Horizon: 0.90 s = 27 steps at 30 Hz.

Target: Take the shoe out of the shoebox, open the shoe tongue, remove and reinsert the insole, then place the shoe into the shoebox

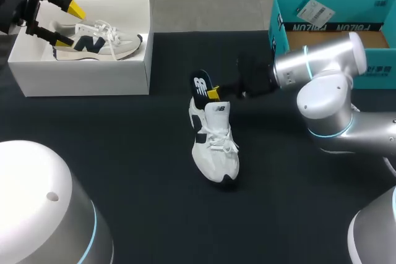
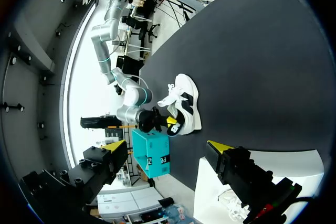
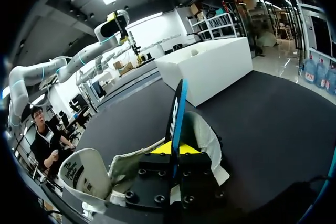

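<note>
At the far left of the table (image 1: 124, 165), the left gripper (image 1: 68, 26) is held above the near-left end of the white shoebox (image 1: 80, 75). Its yellow-tipped fingers are spread wide and nothing is held between them. A pale shoe with a dark emblem (image 1: 102, 42) is seen lying on its side inside the shoebox, just beside and below the spread fingers and untouched by them.

Well apart from the box, at the middle of the dark table, a white shoe (image 1: 216, 153) is set upright on its sole. Its toe is turned toward the near edge and its laces are loosened. A dark insole (image 1: 200, 85) is seen standing on edge at the heel end of this shoe, rising above the collar. Whether its lower end is still inside the shoe cannot be told.

The insole is pinched from both sides by the right gripper (image 1: 213, 94), which is brought in from the right, directly over the heel opening. In the right wrist view the thin blue-edged insole is clamped between the two yellow tips, and the white shoe's collar is spread out beneath them.

At the far right, behind the right arm, an open teal box (image 1: 281, 29) is seen standing on the table.
</note>
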Each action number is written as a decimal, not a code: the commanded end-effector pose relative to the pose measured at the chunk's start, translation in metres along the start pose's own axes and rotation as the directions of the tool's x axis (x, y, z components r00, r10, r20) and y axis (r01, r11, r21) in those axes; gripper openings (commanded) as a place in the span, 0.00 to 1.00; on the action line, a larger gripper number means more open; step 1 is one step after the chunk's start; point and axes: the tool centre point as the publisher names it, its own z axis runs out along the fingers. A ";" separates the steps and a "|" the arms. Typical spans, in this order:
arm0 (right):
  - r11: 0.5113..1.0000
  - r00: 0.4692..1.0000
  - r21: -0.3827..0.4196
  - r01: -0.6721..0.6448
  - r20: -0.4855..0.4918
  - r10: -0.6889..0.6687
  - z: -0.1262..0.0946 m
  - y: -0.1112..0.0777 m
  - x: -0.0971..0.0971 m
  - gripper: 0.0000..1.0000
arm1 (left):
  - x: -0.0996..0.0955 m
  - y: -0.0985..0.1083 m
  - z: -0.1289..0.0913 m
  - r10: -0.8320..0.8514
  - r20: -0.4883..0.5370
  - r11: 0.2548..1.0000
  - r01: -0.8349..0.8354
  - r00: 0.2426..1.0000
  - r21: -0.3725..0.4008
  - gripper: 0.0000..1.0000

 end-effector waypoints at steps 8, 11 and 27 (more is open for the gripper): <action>0.998 0.999 0.038 -0.042 -0.003 0.042 -0.002 -0.028 0.009 0.00 | 0.000 -0.001 0.000 0.000 -0.003 1.000 0.000 1.000 0.000 1.00; 0.999 0.999 0.012 -0.045 -0.006 0.045 -0.003 -0.022 0.009 0.34 | 0.000 -0.001 0.000 0.000 -0.003 1.000 0.000 1.000 0.000 1.00; 0.999 0.999 -0.010 0.042 -0.001 -0.042 0.005 0.022 0.004 0.31 | 0.000 -0.001 0.000 0.000 -0.003 1.000 0.000 1.000 0.000 1.00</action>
